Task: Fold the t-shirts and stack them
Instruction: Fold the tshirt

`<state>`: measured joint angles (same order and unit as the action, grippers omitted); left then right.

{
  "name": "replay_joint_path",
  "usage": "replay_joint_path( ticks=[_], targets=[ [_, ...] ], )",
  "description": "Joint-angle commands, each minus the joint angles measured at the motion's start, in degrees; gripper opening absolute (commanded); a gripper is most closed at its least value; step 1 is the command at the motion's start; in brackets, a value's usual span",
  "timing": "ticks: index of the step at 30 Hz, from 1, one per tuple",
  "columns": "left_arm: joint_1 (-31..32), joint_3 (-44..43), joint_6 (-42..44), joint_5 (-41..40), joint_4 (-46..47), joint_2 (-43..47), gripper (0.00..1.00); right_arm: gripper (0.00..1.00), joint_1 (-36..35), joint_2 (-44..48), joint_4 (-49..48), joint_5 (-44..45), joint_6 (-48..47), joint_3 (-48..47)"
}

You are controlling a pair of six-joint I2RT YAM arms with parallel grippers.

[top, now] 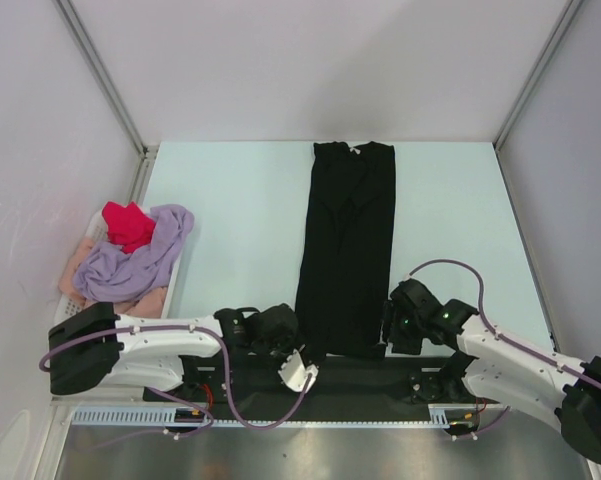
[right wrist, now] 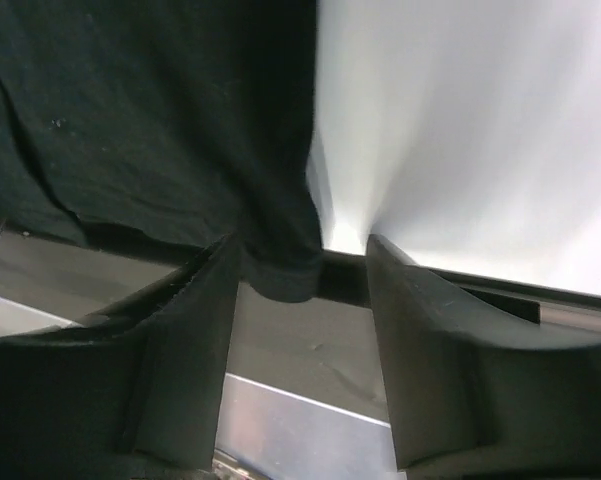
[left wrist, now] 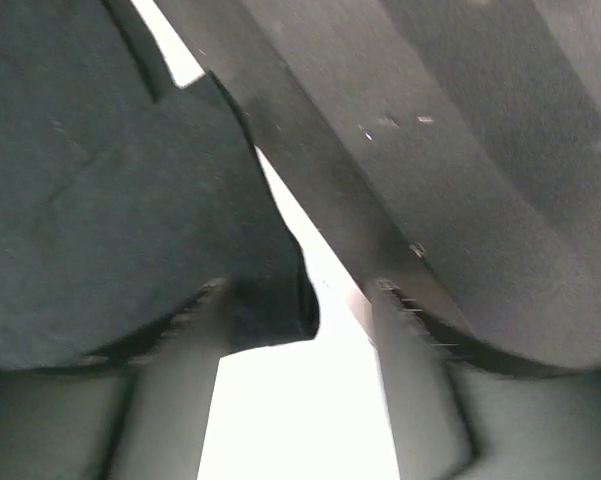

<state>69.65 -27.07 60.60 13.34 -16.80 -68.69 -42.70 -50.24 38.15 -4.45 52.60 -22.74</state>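
A large black t-shirt (top: 345,250) lies on the table as a long narrow strip running from the far edge to the near edge. My left gripper (top: 302,352) is at its near left corner, jaws open; in the left wrist view (left wrist: 300,335) the shirt's corner (left wrist: 270,290) lies beside the left finger (left wrist: 170,400). My right gripper (top: 388,335) is at the near right corner, jaws open; in the right wrist view (right wrist: 300,270) the cloth corner (right wrist: 280,265) hangs between the fingers, close to the left one (right wrist: 180,350). Red (top: 128,224), lavender (top: 140,255) and pale pink (top: 75,265) shirts lie heaped on the left.
The heaped shirts sit in a white lattice basket (top: 70,306) at the table's left edge. A black mat (top: 370,375) runs along the near edge between the arm bases. White walls with metal posts enclose the pale table (top: 230,220).
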Motion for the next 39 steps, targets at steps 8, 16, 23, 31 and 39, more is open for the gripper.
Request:
replay_joint_path(
  ticks=[8, 16, 23, 31, 39],
  targets=[
    [0.2, -1.4, 0.3, -2.8, 2.7, -3.6, 0.03, 0.05, -1.1, 0.6, -2.6, -0.3, 2.9, 1.8],
    [0.2, -7.9, -5.6, 6.4, -6.0, -2.8, 0.0, 0.0, -0.3, 5.0, 6.9, -2.2, -0.5, -1.8],
    [-11.0, -17.6, -13.5, 12.3, -6.3, -3.2, 0.0, 0.0, 8.1, 4.9, 6.4, -7.7, -7.5, -9.8],
    [-25.2, -29.2, -15.4, 14.1, -3.3, -15.3, 0.0, 0.0, 33.7, -15.0, -12.8, -17.3, -18.9, -15.7],
    [-34.7, -48.7, -18.3, 12.5, -2.4, -32.2, 0.0, 0.0, 40.1, -38.0, -21.6, -22.4, -19.4, -32.3]
  ],
)
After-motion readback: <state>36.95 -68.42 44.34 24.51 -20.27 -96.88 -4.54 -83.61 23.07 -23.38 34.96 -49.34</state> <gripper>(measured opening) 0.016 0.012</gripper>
